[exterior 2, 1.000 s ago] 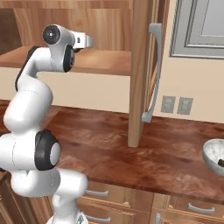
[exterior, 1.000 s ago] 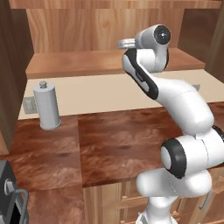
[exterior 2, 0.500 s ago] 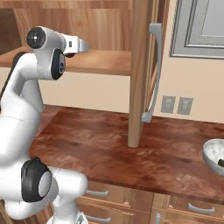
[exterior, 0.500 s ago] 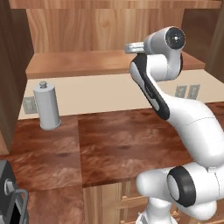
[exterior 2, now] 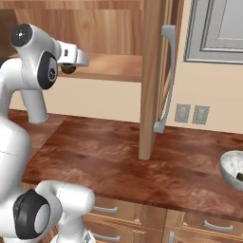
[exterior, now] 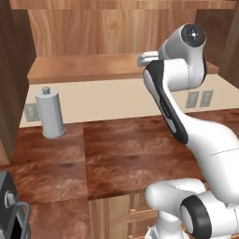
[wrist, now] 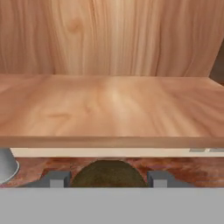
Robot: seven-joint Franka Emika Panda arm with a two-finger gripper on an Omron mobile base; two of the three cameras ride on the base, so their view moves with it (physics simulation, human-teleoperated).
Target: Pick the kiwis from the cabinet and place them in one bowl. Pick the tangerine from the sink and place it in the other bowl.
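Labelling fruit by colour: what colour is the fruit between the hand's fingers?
Dark olive-brown; the kiwi shows best in the hand view.

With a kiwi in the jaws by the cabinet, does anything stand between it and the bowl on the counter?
Yes. The open cabinet door hangs between the gripper holding the kiwi and the bowl at the counter's far right, so the arm would likely have to swing out around it.
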